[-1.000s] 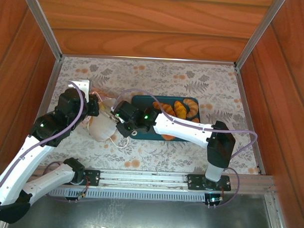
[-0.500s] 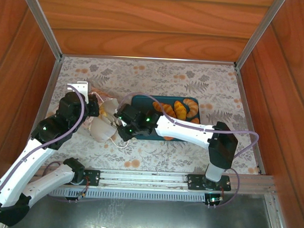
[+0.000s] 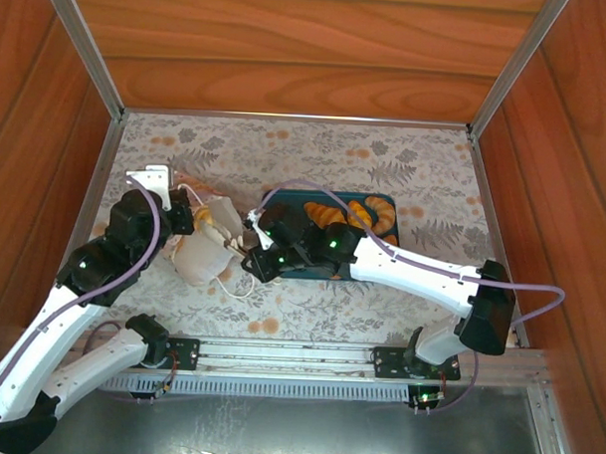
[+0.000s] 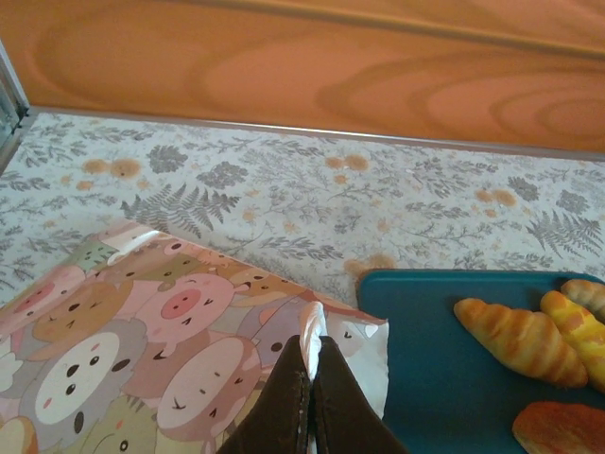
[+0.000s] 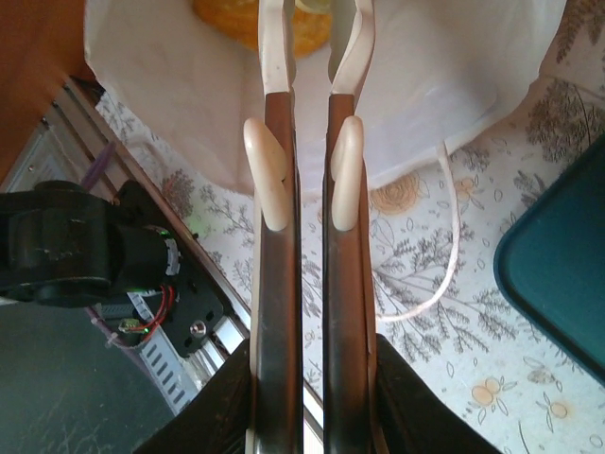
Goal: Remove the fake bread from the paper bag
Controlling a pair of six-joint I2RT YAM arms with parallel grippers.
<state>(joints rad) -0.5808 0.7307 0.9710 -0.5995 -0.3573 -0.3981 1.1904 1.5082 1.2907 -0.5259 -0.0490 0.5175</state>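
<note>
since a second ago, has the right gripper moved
Yes. The right gripper has shifted right and slightly toward the arm bases, covering more of the teal tray.

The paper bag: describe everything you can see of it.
The small white paper bag is held up over the floral tablecloth, just left of the flat teal tray. Its outer side carries pastel cartoon animal faces; the inside looks plain white. A thin white cord handle loops loose over the cloth. The left tool is pinched shut on its rim, and the right tool points into its open mouth, where a golden-brown toy pastry shows.
</note>
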